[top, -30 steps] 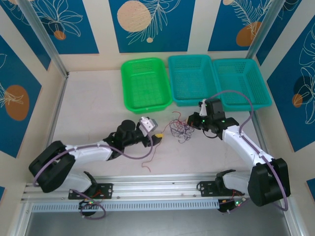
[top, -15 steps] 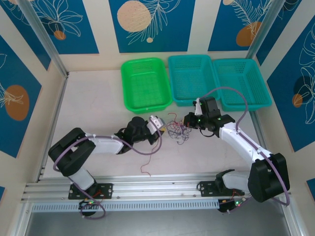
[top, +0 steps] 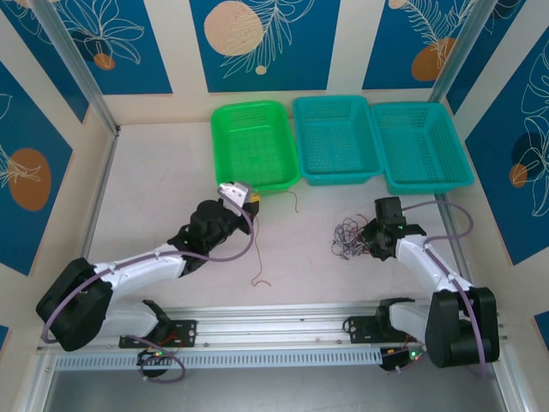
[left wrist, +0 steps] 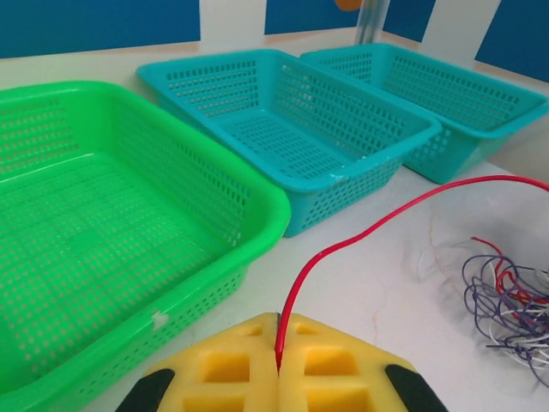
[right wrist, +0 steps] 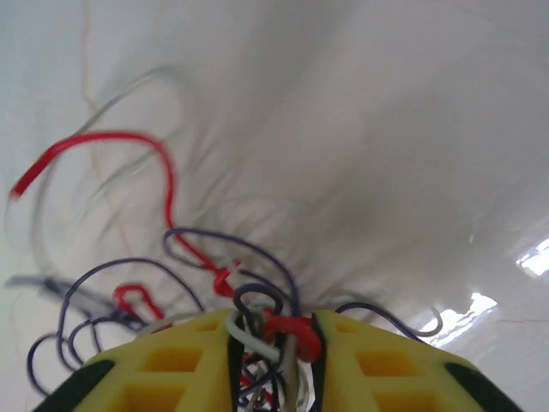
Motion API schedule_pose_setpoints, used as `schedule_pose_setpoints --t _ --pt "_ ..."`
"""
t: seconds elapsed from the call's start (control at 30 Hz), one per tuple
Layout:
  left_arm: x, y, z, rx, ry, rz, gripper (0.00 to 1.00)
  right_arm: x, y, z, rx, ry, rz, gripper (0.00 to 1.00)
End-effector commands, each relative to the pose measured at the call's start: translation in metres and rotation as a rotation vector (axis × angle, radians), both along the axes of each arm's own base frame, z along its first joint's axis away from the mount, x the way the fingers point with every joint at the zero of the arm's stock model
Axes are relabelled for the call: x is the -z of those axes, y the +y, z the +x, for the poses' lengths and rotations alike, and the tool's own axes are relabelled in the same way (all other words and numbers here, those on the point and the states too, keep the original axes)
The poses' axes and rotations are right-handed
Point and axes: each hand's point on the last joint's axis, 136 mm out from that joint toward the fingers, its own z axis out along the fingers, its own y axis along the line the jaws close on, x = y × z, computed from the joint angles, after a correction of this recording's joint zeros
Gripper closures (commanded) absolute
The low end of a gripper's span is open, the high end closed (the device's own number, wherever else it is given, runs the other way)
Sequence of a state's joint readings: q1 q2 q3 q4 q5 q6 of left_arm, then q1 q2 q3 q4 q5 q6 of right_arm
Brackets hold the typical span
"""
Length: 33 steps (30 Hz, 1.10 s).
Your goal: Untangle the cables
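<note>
Cables (top: 347,236) in a tangle between right claw's (right wrist: 273,343) parted fingers

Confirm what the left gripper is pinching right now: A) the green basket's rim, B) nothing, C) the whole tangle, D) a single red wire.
D: in the left wrist view one red wire rises from between the shut jaws of the left gripper, while the tangle lies apart.

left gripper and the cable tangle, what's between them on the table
Bare table, crossed by the single red wire pinched in the left gripper. The top and left wrist views show it arcing toward the tangle.
</note>
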<state>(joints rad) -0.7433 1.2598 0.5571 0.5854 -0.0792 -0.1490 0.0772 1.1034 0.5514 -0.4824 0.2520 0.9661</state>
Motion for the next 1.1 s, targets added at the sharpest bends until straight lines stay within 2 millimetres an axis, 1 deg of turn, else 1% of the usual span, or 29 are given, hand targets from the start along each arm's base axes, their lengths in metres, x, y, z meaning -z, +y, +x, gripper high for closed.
schedule_pose_setpoints --t 0.0,0.03,0.07,0.13,0.17,0.23,0.27,0.33,0.37,0.4,0.43,0.5,0.6,0.73,0.77,0.83,0.87,0.9,0.93,1.0,1.07 --pt "0.021 0.001 -0.009 0.035 0.067 0.03 1.0 -0.037 0.028 0.028 -0.168 -0.19 0.058 0.61" --pt "0.02 -0.002 -0.01 0.051 0.067 0.02 1.0 -0.046 0.037 0.032 -0.23 -0.223 0.063 0.59" --pt "0.018 -0.003 -0.011 0.055 0.068 0.009 1.0 -0.056 0.048 0.035 -0.307 -0.259 0.062 0.54" --pt "0.012 -0.002 -0.01 0.046 0.064 -0.009 1.0 -0.071 0.063 0.037 -0.394 -0.29 0.039 0.49" --pt "0.004 -0.003 -0.011 0.049 0.054 -0.021 1.0 -0.076 0.07 0.038 -0.433 -0.305 0.025 0.46" --pt "-0.022 -0.006 -0.015 0.084 0.022 -0.049 1.0 -0.082 0.079 0.038 -0.48 -0.317 -0.002 0.42" --pt "-0.042 -0.009 -0.018 0.111 -0.009 -0.072 1.0 -0.083 0.082 0.038 -0.492 -0.318 -0.011 0.39" --pt "-0.088 -0.013 -0.023 0.152 -0.087 -0.11 1.0 -0.082 0.088 0.039 -0.508 -0.324 -0.008 0.38" --pt "-0.114 -0.013 -0.024 0.159 -0.131 -0.124 1.0 -0.082 0.09 0.04 -0.509 -0.328 0.001 0.36" --pt "-0.138 -0.013 -0.025 0.16 -0.175 -0.129 1.0 -0.081 0.092 0.041 -0.509 -0.329 0.011 0.35" --pt "-0.159 -0.011 -0.023 0.149 -0.215 -0.132 1.0 -0.08 0.093 0.041 -0.506 -0.328 0.019 0.35" --pt "-0.199 -0.007 -0.013 0.099 -0.294 -0.117 1.0 -0.079 0.096 0.041 -0.509 -0.323 0.036 0.35" --pt "-0.242 -0.004 0.009 0.028 -0.37 -0.084 1.0 -0.078 0.098 0.039 -0.519 -0.312 0.052 0.35" --pt "-0.292 0.0 0.039 -0.017 -0.446 -0.101 1.0 -0.078 0.094 0.034 -0.518 -0.299 0.036 0.35" --pt "-0.301 0.0 0.05 -0.038 -0.458 -0.095 1.0 -0.079 0.093 0.032 -0.519 -0.3 0.029 0.35" --pt "-0.31 0.006 0.078 -0.087 -0.453 -0.08 1.0 -0.082 0.091 0.031 -0.518 -0.309 0.023 0.35" --pt "-0.307 0.009 0.098 -0.118 -0.433 -0.071 1.0 -0.084 0.091 0.03 -0.519 -0.318 0.022 0.35" --pt "-0.3 0.011 0.118 -0.14 -0.404 -0.06 1.0 -0.085 0.091 0.029 -0.521 -0.323 0.024 0.35" --pt "-0.297 0.014 0.133 -0.157 -0.386 -0.055 1.0 -0.086 0.091 0.028 -0.524 -0.326 0.024 0.35" --pt "-0.278 0.016 0.167 -0.179 -0.339 -0.038 1.0 -0.087 0.091 0.026 -0.527 -0.331 0.024 0.35" --pt "-0.26 0.018 0.192 -0.198 -0.301 -0.025 1.0 -0.087 0.09 0.024 -0.529 -0.332 0.019 0.35"
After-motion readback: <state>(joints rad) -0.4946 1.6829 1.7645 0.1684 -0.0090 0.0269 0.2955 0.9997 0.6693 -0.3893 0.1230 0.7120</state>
